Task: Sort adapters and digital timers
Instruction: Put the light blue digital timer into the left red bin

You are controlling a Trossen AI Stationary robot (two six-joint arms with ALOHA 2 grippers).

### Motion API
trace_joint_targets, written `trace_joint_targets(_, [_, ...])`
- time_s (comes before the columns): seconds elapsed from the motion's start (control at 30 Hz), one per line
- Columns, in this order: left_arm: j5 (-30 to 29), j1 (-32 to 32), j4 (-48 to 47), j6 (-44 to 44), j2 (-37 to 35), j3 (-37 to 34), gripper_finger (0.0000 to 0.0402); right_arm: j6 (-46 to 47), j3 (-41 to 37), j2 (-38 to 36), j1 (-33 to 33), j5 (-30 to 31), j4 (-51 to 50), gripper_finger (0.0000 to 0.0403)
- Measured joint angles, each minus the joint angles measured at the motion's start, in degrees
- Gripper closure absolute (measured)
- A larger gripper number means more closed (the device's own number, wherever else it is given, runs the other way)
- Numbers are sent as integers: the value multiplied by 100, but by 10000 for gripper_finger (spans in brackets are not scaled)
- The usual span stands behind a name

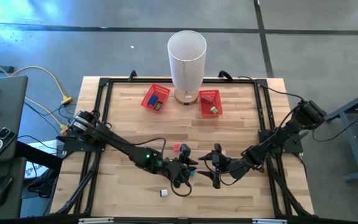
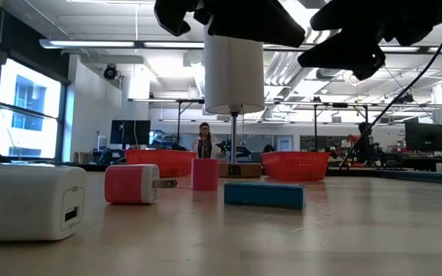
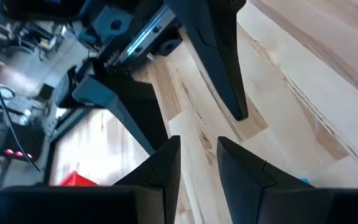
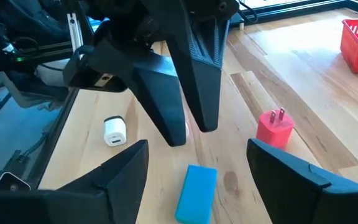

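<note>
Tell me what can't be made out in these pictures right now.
- Red baskets' contents: the left basket and right basket show small items in the high view, too small to name; in the low view their walls hide them.
- Blue block: the high view hides most of it under the left pincer.
- Left pincer's own view: the right pincer blocks part of the table.

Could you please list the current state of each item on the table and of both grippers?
Left gripper: empty, fingers slightly apart, above the table.
Right gripper: open, empty, over the blue timer.
Blue timer: flat on the table.
Pink adapter: on the table, prongs up.
White adapter: loose on the table.
Left red basket: holds items.
Right red basket: holds items.
</note>
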Motion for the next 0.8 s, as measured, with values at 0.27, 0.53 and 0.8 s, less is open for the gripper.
trace_joint_targets(0.27, [6, 26, -545, -722, 0, 0, 305, -80, -2, 0, 0, 107, -508, 143])
trace_joint_targets(0.53, [9, -40, -1442, -1365, 0, 0, 305, 308, -9, -2, 0, -359, -687, 143])
trace_joint_targets(0.8, [11, -116, -1863, -2108, -7, 0, 305, 378, -10, 328, 0, -777, -735, 142])
